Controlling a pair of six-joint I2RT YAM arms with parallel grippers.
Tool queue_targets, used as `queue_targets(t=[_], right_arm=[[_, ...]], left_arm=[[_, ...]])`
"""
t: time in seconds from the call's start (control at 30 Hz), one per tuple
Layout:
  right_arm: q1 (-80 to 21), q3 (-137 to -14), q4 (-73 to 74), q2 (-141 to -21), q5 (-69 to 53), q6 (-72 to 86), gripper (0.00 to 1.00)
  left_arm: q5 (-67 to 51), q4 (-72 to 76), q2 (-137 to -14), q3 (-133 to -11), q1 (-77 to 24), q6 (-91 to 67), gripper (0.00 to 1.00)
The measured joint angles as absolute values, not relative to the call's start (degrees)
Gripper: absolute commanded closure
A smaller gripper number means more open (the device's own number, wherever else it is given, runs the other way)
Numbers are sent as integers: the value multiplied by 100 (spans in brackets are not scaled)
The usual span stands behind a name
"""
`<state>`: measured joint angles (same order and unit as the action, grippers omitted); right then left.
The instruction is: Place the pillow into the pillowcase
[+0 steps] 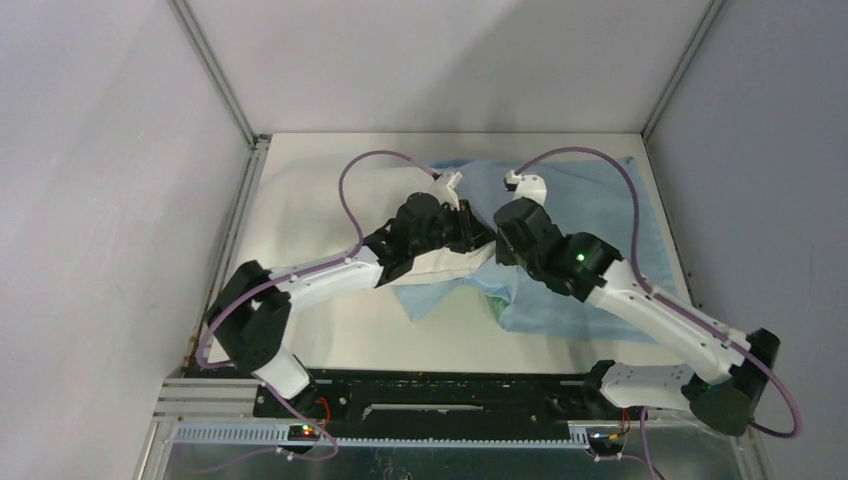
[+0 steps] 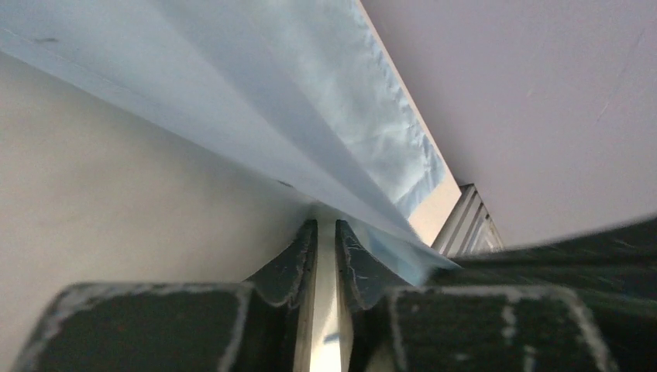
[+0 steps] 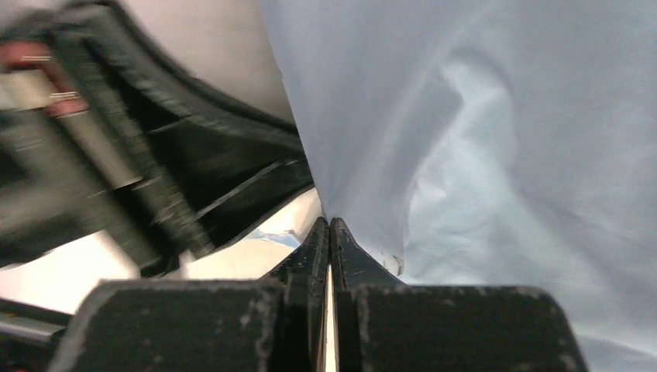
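Thin light-blue fabric pillowcase (image 1: 600, 200), edge pinched by right gripper (image 3: 329, 225); left gripper (image 2: 325, 225) nearly closed, hold unclear; plump cream pillow (image 1: 445, 263) lies leftward.

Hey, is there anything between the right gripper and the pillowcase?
Nothing. In the right wrist view the right gripper is shut, and its tips meet the light blue pillowcase directly. A fold of the cloth runs straight into them.
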<state>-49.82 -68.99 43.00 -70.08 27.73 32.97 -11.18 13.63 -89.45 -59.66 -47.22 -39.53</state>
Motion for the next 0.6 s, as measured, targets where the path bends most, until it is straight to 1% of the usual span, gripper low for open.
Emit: queue_targets(t=[0.23, 0.33, 0.5, 0.6], right_arm=[[-5203, -6630, 3671, -6114, 2375, 3291, 100], [-5334, -6584, 3446, -6045, 2093, 3221, 100], [-5721, -6517, 3323, -6243, 1988, 3103, 100], [-5704, -6316, 3148, -6307, 1986, 3124, 100]], left_arm=[[-1111, 2329, -9682, -5957, -4770, -4292, 100], [-978, 2567, -10020, -5994, -4836, -4501, 100], [-305, 2427, -10558, -6438, -4917, -5113, 100], [-10, 2303, -10698, -6628, -4917, -5422, 100]])
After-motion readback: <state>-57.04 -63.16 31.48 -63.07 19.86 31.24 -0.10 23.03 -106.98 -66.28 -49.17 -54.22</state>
